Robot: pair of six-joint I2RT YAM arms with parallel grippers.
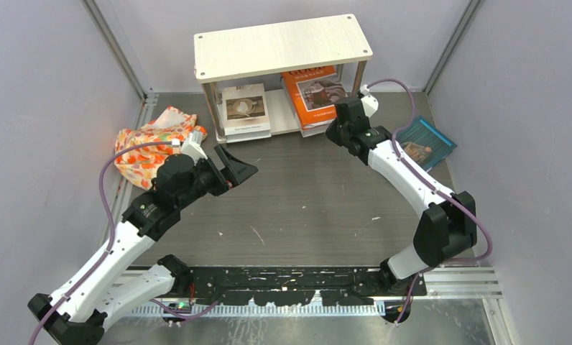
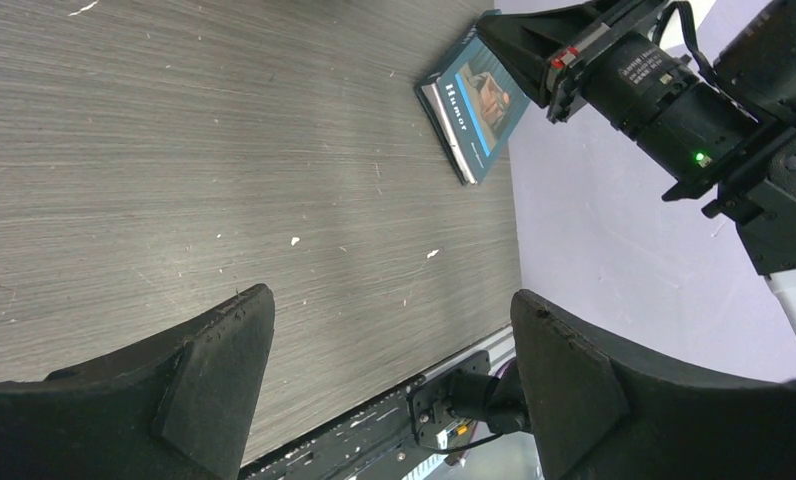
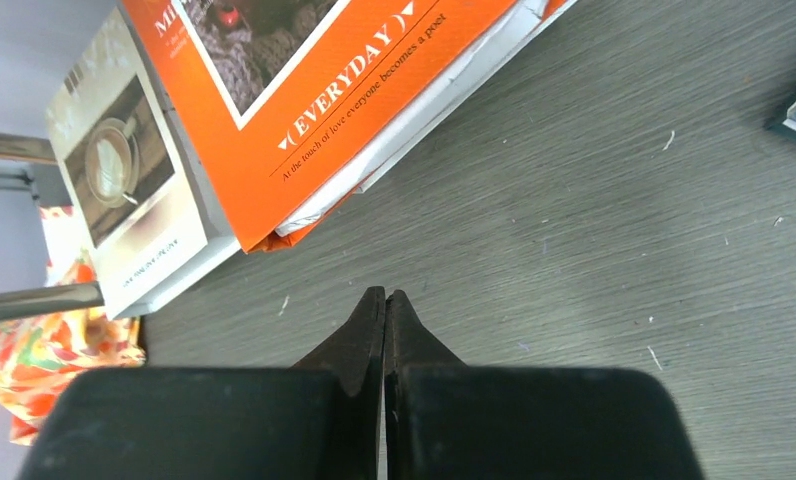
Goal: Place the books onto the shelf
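Books are split up: the orange book [image 1: 313,92] and the coffee-cup book [image 1: 244,108] lie on the lower tier of the shelf [image 1: 283,44], while the teal book [image 1: 427,142] lies on the desk [image 1: 305,194] behind the right arm. The right end effector [image 3: 385,295], pressed together and empty, hangs just before the orange book's corner. The left end effector [image 2: 391,298] is spread wide near a floral cloth [image 1: 154,144].

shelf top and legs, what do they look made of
Shelf top: pale wood or wood-look laminate, matte, with faint grain lines. Legs: thin metal rods, silvery, with a bright sheen along them.
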